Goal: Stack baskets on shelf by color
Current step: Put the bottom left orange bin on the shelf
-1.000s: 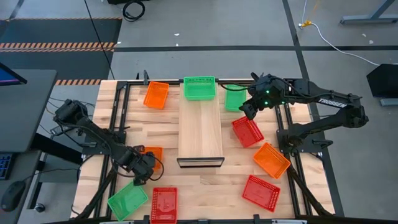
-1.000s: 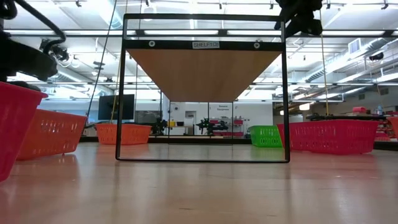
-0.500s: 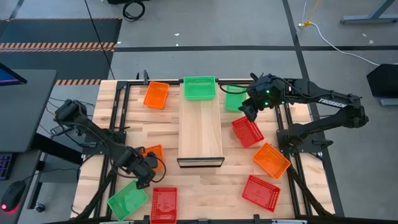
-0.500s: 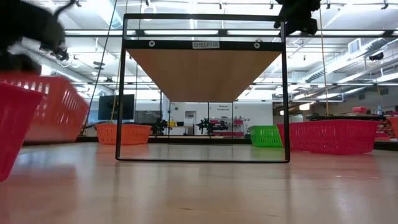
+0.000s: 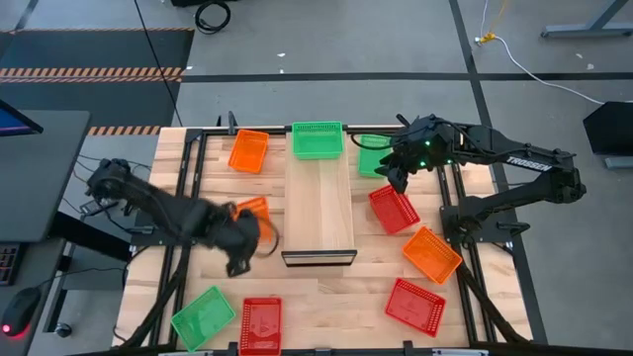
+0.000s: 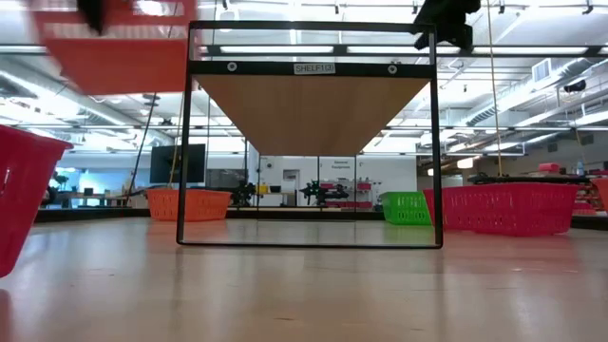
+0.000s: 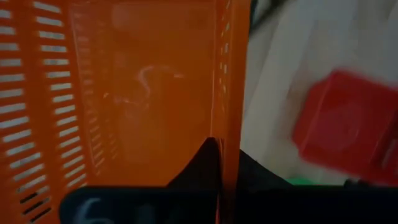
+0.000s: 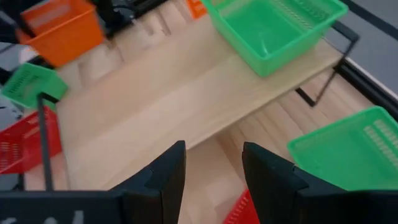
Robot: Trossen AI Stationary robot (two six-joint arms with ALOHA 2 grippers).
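An orange basket (image 5: 253, 209) hangs above the table left of the shelf (image 5: 318, 213), with my left gripper (image 5: 241, 237) shut on it; the low view shows it blurred and high up (image 6: 114, 52). A green basket (image 5: 317, 139) sits on the shelf's far end. My right gripper (image 5: 394, 180) hovers open right of the shelf's far part, between a green basket (image 5: 373, 155) and a red basket (image 5: 394, 209) that rest on the table, with nothing between its fingers (image 8: 213, 158). My left gripper holds the orange basket by one side wall (image 7: 233, 134). One finger (image 7: 208, 163) is inside the basket and the other is outside, the wall pinched between them. The basket is lifted clear of the table, its open side up.
On the table lie an orange basket (image 5: 248, 150) at the far left, an orange (image 5: 431, 253) and a red basket (image 5: 414, 306) at the near right, and a green (image 5: 203, 316) and a red one (image 5: 260, 324) at the near left. The shelf's black frame (image 6: 309, 133) stands mid-table.
My left gripper has shut on the orange basket's wall. It has then risen and swung toward the shelf, carrying the basket up off the table and toward the right. My right gripper has hardly moved.
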